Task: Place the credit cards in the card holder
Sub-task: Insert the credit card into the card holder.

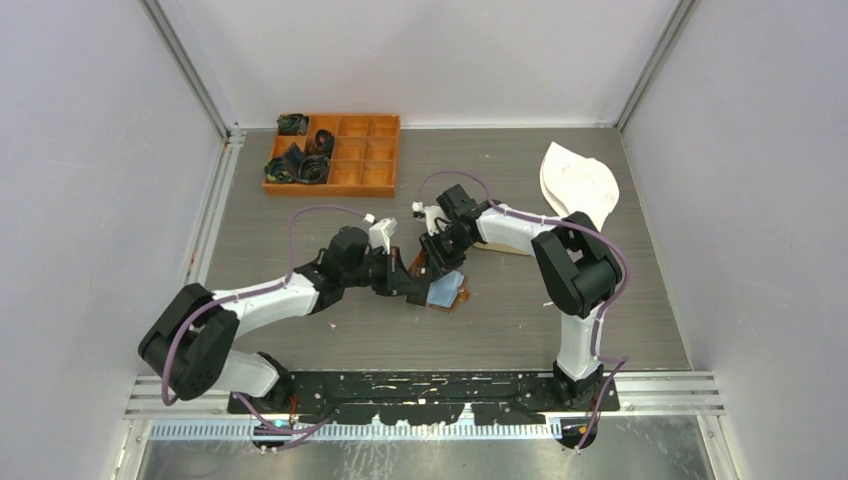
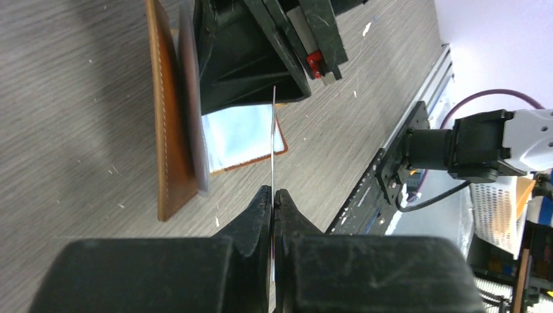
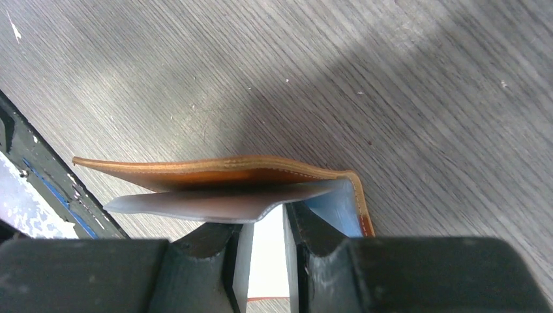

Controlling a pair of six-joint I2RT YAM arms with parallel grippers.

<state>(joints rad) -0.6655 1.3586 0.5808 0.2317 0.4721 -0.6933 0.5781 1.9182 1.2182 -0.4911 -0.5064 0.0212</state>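
Pinched edge-on in the left jaws, which press together on its near end, a thin card [image 2: 272, 150] points its long axis straight ahead. Its far tip is just beside the card holder [image 2: 171, 137], which is splayed open to the card's left on the surface [image 2: 65, 78]. Its inner leaf seems clamped in the right jaws. The left arm looks best placed to feed the card in.

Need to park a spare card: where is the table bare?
Bare: the far strip between the orange box and the white sheets; the near strip between the card holder and the arm bases. Crowded: the centre, where both arms meet.
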